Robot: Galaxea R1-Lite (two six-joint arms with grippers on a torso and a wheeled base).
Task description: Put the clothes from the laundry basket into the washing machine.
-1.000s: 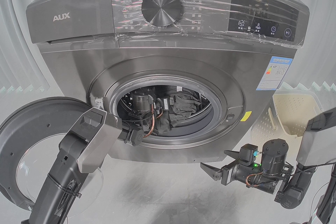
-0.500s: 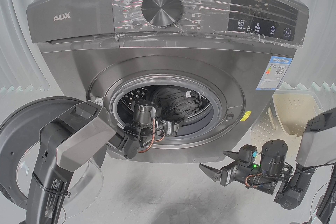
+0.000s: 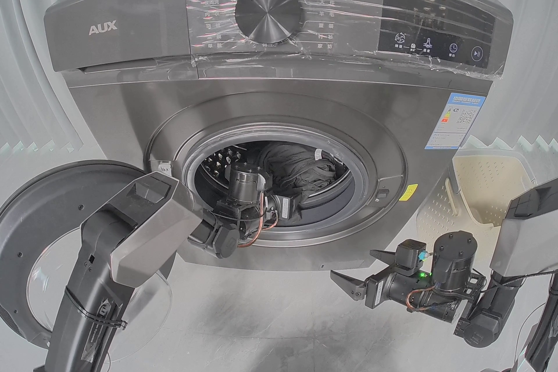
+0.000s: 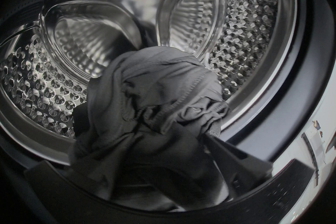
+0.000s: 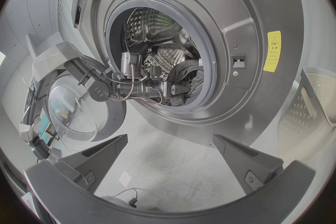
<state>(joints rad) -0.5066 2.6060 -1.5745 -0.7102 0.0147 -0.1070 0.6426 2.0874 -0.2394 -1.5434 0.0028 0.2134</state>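
Left claw [image 3: 293, 206] sits in the washing machine [image 3: 372, 100] doorway, spread open, and the dark garment [image 4: 154, 95] lies heaped straight ahead of it, just inside.

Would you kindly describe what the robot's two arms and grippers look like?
Both arms have angular silver-grey shells over black joints: the left arm, with a black cable tie lower down, and the right arm. Each wrist carries a dark cylinder and a looped copper-coloured cable. The left gripper and right gripper have black, wedge-shaped fingers; a green light glows by the right one.
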